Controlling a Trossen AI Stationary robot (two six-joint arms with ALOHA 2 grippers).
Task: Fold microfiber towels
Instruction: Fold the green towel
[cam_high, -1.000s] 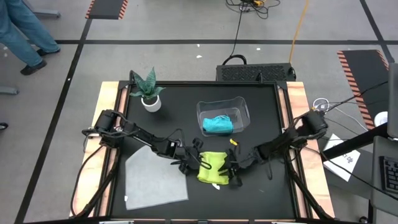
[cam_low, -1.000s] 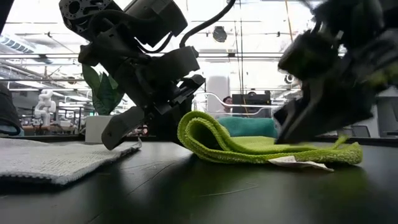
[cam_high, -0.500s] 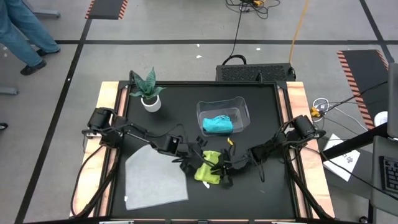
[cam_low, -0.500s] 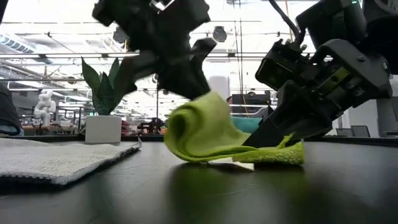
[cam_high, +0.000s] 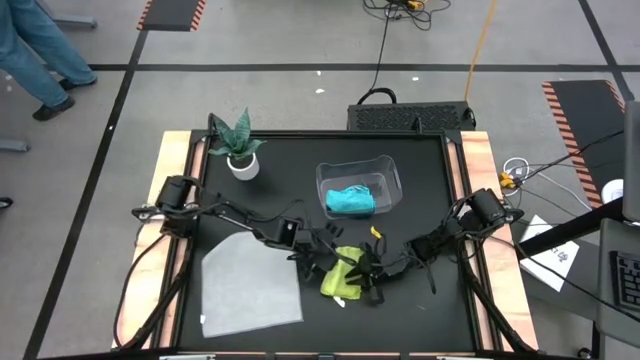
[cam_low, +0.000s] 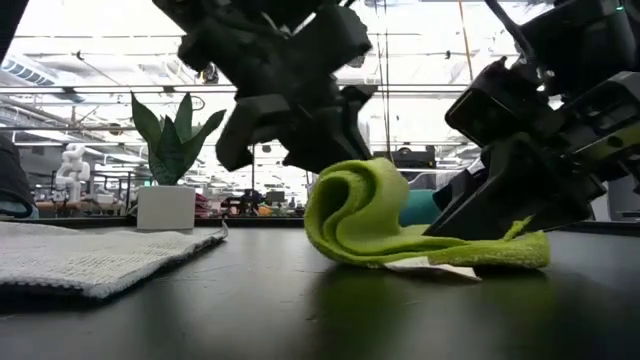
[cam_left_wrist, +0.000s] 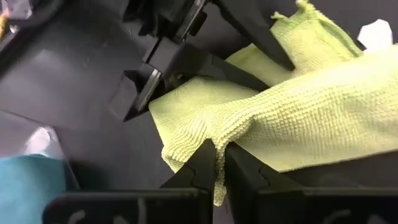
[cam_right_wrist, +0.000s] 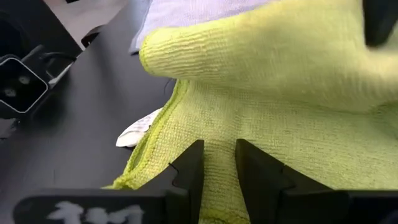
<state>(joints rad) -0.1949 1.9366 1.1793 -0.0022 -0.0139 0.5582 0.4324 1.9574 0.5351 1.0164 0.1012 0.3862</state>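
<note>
Yellow-green towel (cam_high: 341, 275): half-rolled, near table's front edge, between both grippers. Left gripper (cam_left_wrist: 219, 163): jaws pinching rolled edge. Right gripper (cam_right_wrist: 219, 163): jaws parted over opposite flat end.

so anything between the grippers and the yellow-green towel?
Nothing visible. Both are already on the yellow-green towel mid-table: the left gripper is pinched on one edge, the right gripper is partly open at the opposite edge. The bin with the teal towel sits behind, the grey towel off to the left.
</note>
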